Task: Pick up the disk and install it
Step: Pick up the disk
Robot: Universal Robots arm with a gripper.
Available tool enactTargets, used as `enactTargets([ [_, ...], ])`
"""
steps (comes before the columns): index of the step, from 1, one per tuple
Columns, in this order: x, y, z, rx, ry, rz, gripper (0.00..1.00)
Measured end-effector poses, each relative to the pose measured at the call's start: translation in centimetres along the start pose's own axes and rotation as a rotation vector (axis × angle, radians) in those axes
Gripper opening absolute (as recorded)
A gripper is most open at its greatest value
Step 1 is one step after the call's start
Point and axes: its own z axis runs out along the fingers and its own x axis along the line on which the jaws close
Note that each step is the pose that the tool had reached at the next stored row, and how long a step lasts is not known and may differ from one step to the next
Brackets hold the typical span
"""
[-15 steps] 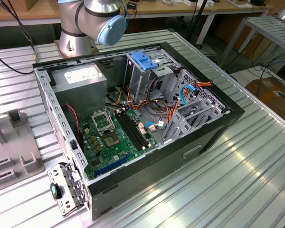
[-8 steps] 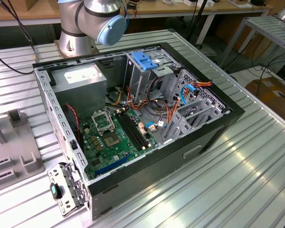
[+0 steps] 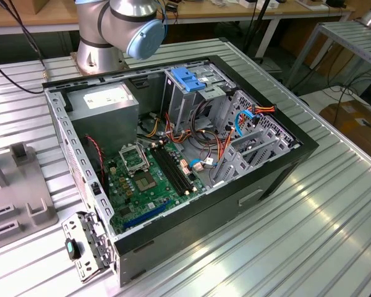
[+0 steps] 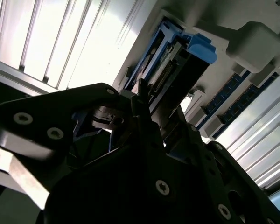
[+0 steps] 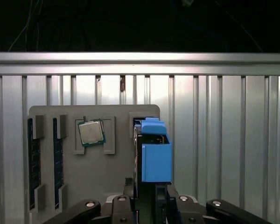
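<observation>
Pick-up step. The hand (image 5: 151, 200) straddles the disk (image 5: 155, 156), which stands on edge in a slot of the grey holder (image 5: 93, 182) on the worktop (image 5: 224, 140). The hand is clamped. Judged requirement: firm grip, straight extraction.

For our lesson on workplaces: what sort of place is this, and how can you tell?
Probably a robotics lab or test bench for computer assembly: a robot arm on a ribbed metal table, an open computer case, and a grey tray holding a processor chip.

Ribbed metal table (image 3: 309, 210) bears open computer case (image 3: 204, 230) and grey tray (image 3: 9, 189).
</observation>
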Motion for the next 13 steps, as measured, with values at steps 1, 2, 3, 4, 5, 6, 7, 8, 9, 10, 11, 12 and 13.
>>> enactTargets([
  [1,0.00,-0.01,-0.30,0.0002,0.0008,0.000,0.35],
  [2,0.01,-0.01,-0.64,0.0001,0.0011,0.000,0.35],
  [3,0.01,-0.02,-1.15,-0.0001,0.0020,0.000,0.35],
  [4,0.01,-0.02,-1.46,-0.0001,0.0025,0.000,0.35],
  [5,0.02,-0.04,-2.25,0.0001,0.0033,0.000,0.35],
  [6,0.02,-0.04,-2.83,0.0001,0.0035,0.000,0.35],
  [7,0.03,-0.05,-3.39,0.0000,0.0037,0.000,0.35],
  [8,0.03,-0.06,-3.97,0.0001,0.0037,0.000,0.35],
  [9,0.03,-0.07,-4.69,-0.0001,0.0038,0.000,0.35],
  [10,0.04,-0.08,-5.14,0.0001,0.0038,0.000,0.35],
  [11,0.04,-0.08,-5.52,0.0000,0.0037,0.000,0.35],
  [12,0.04,-0.09,-5.84,0.0000,0.0038,0.000,0.35],
  [13,0.04,-0.09,-6.14,0.0001,0.0037,0.000,0.35],
])
